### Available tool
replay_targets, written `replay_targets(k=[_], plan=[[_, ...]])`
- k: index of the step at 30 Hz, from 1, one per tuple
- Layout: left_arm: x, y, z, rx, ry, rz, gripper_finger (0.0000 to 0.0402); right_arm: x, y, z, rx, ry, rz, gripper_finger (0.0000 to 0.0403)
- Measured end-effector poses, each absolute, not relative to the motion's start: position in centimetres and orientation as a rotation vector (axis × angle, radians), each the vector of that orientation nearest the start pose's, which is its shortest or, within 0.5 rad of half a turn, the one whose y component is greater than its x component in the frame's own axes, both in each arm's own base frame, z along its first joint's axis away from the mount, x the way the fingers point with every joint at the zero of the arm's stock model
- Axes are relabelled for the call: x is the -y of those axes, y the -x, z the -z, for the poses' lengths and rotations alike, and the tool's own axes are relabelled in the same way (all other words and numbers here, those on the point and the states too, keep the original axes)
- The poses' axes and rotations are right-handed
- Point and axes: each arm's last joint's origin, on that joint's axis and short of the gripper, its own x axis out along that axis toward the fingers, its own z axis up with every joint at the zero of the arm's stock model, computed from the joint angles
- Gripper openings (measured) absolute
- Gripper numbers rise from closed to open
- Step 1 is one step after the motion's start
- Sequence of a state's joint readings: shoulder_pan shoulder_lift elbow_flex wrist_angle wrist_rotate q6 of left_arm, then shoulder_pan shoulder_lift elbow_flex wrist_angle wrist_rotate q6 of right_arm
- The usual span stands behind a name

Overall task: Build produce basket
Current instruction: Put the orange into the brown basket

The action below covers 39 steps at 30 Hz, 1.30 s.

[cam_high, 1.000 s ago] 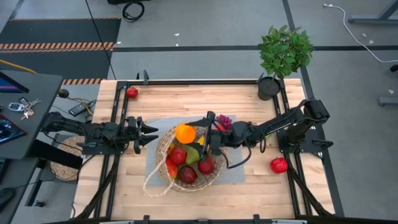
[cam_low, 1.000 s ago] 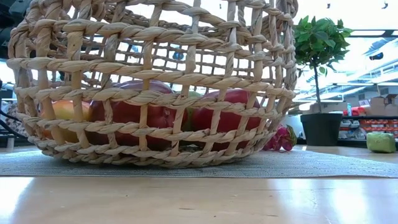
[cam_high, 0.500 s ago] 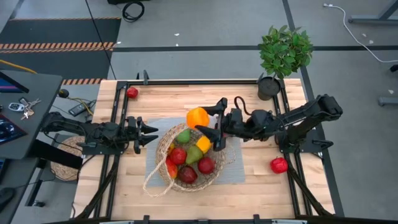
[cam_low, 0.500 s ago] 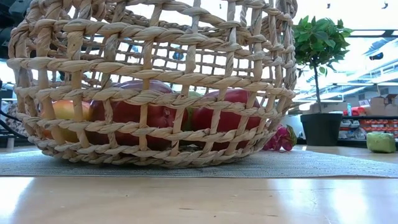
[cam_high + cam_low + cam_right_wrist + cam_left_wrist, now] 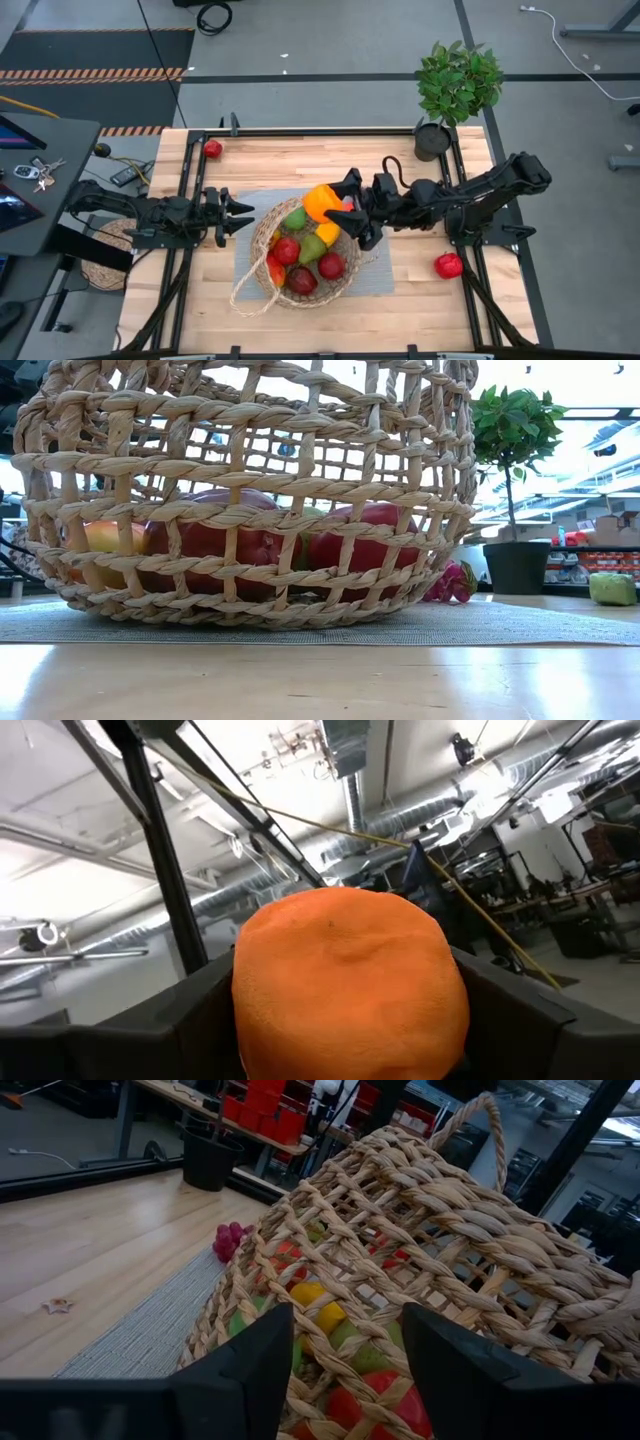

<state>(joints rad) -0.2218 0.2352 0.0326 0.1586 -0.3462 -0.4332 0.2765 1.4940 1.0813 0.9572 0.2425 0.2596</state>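
The tan wicker basket (image 5: 303, 262) stands on a grey mat (image 5: 247, 262) at mid-table and fills the low view (image 5: 250, 490). Red apples (image 5: 287, 250), a green pear (image 5: 311, 248) and yellow pieces lie inside it. My right gripper (image 5: 338, 208) is shut on an orange (image 5: 320, 200) above the basket's far rim. My left gripper (image 5: 243, 217) hovers open just off the basket's left wall (image 5: 400, 1230), its fingers (image 5: 240, 1370) apart. Purple grapes (image 5: 228, 1240) lie on the mat behind the basket. My right gripper pinches the orange (image 5: 350, 970) between its two fingers (image 5: 190, 1020), one on each of two opposite sides. The fingers come from the table's right and are tipped upward, so the wrist view looks at the ceiling. The orange is lifted clear, above the basket's far rim.
A red apple (image 5: 448, 265) lies on the wood near the right edge and another (image 5: 212, 149) at the far left corner. A potted plant (image 5: 455, 85) stands at the far right corner. A looping basket handle (image 5: 245, 295) lies toward the near edge.
My right gripper has carried the orange up from high over the fruit in the basket, toward the far edge and to the right. It has tipped its fingers upward along the way. The orange now hangs clear over the far rim. Basket and left arm have kept still.
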Motion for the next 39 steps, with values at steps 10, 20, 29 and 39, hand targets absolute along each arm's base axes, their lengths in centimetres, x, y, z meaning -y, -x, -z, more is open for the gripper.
replay_targets(k=[10, 20, 29, 39], plan=[[1.5, -11.0, -17.0, -0.015, 0.420, -0.132, 0.0196, -10.4, -33.7, -37.2, 0.280, -0.326, 0.034, 0.0308], [1.5, -11.0, -17.0, -0.015, 0.420, -0.131, 0.0198, -13.4, -38.4, -39.4, -0.228, -0.206, 0.221, 0.0308], [1.5, -11.0, -17.0, -0.014, 0.420, -0.131, 0.0193, -14.1, -42.8, -36.0, -0.667, -0.294, 0.174, 0.0308], [1.5, -11.0, -17.0, -0.014, 0.420, -0.131, 0.0195, -12.7, -44.1, -32.7, -0.982, -0.369, 0.210, 0.0308]])
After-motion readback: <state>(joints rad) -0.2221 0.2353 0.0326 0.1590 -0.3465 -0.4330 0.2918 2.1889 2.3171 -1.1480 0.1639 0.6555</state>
